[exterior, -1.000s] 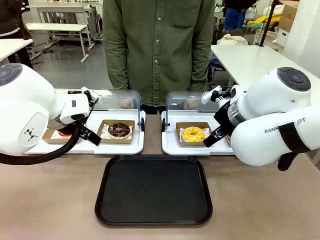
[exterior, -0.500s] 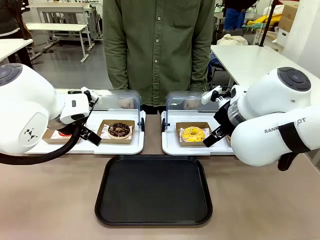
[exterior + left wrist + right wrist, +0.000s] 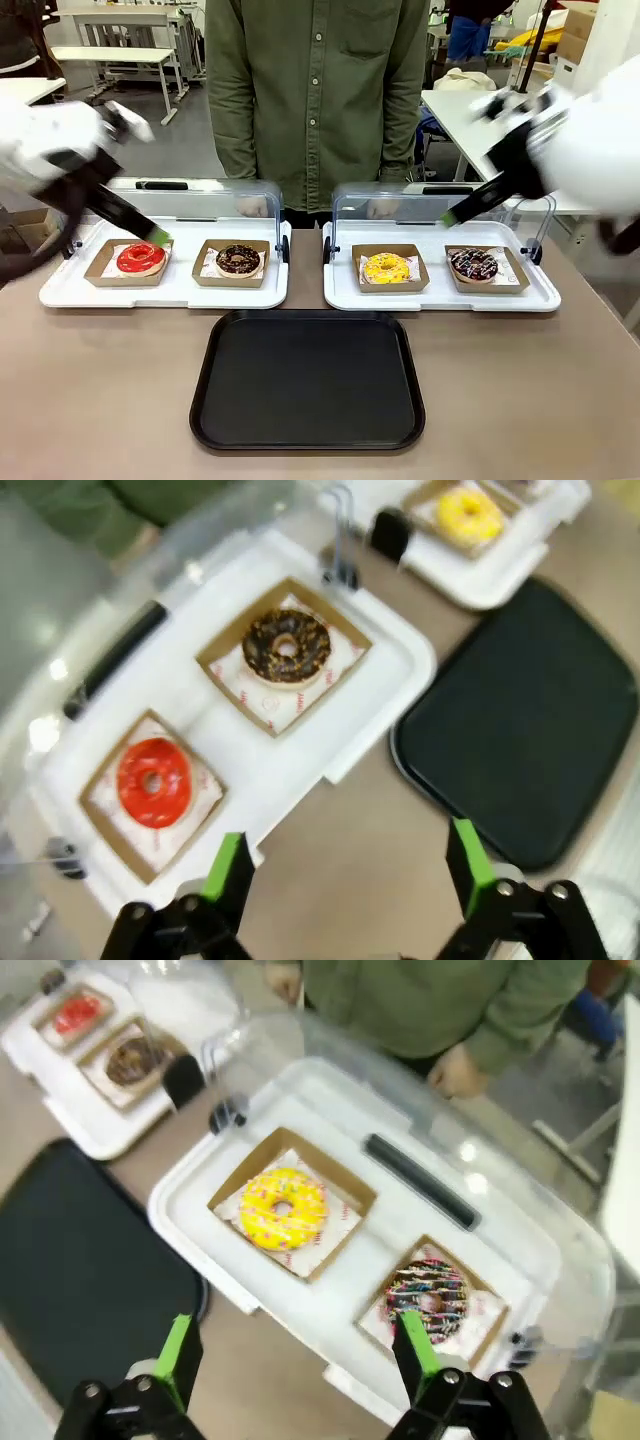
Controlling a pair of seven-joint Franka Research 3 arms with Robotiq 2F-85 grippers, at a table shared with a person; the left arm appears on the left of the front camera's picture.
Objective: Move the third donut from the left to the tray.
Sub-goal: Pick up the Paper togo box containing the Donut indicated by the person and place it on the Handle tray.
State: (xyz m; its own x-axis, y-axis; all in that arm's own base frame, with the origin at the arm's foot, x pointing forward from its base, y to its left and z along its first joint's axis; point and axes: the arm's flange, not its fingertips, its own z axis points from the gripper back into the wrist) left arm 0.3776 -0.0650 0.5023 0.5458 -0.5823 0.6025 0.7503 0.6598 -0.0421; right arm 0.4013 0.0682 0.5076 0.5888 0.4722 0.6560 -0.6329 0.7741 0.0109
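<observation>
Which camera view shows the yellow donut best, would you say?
The right wrist view: the yellow donut is large, seen from above, sprinkles visible. The front view shows it smaller; the left wrist view, small and blurred at the top edge.

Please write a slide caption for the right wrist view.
Open right pincer above the white tray holding the yellow donut, black tray alongside.

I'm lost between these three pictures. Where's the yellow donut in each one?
Front view: the yellow donut right of centre, just beyond the black tray.
Left wrist view: the yellow donut at the top right, blurred.
Right wrist view: the yellow donut left of centre.
Shared landmark: the black tray.
</observation>
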